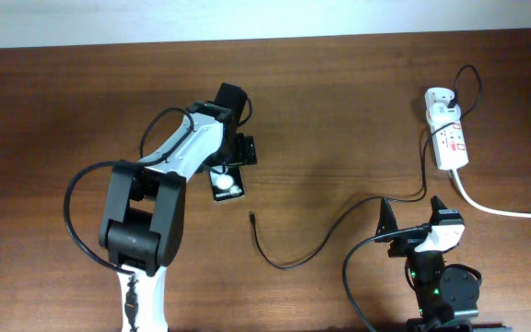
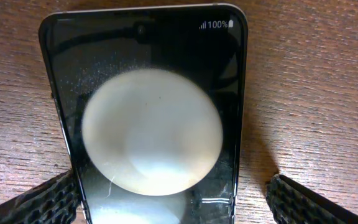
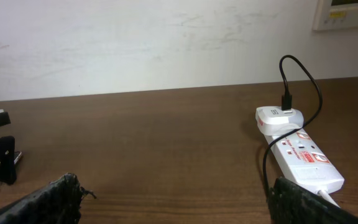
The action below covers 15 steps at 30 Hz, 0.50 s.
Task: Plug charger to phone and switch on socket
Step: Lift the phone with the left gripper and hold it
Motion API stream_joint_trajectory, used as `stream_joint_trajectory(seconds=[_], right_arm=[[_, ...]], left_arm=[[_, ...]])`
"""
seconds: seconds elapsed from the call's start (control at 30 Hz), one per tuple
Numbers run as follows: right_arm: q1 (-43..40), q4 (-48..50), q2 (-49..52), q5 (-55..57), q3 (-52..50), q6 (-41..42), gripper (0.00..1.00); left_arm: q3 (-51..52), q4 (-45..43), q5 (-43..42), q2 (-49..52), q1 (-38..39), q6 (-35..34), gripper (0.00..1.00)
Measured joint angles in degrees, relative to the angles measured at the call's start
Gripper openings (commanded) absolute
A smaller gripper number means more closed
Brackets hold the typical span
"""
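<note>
The phone lies flat on the table, its glossy black screen reflecting a round light spot. In the left wrist view the phone fills the frame. My left gripper is open and straddles the phone's far end. Its left finger is at the phone's edge and its right finger stands apart. The charger cable's plug tip lies free just below the phone. The cable loops right to the white adapter in the socket. My right gripper is open and empty.
The thick white power cord runs from the socket off the right edge. The black cable's loop lies between the two arms and passes close by my right gripper. The table's far edge meets a white wall.
</note>
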State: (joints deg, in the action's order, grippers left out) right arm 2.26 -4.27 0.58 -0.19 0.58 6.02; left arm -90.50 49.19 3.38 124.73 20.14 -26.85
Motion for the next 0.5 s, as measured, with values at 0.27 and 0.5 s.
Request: stream_joint_trajectory(seconds=[0.27,0.5], right_arm=[[0.0,0.0,0.0,0.0,0.0,0.0,0.99],[0.0,0.0,0.0,0.0,0.0,0.0,0.99]], left_arm=[[0.0,0.1,0.0,0.0,0.0,0.0,0.98],[0.0,0.0,0.0,0.0,0.0,-0.3,0.86]])
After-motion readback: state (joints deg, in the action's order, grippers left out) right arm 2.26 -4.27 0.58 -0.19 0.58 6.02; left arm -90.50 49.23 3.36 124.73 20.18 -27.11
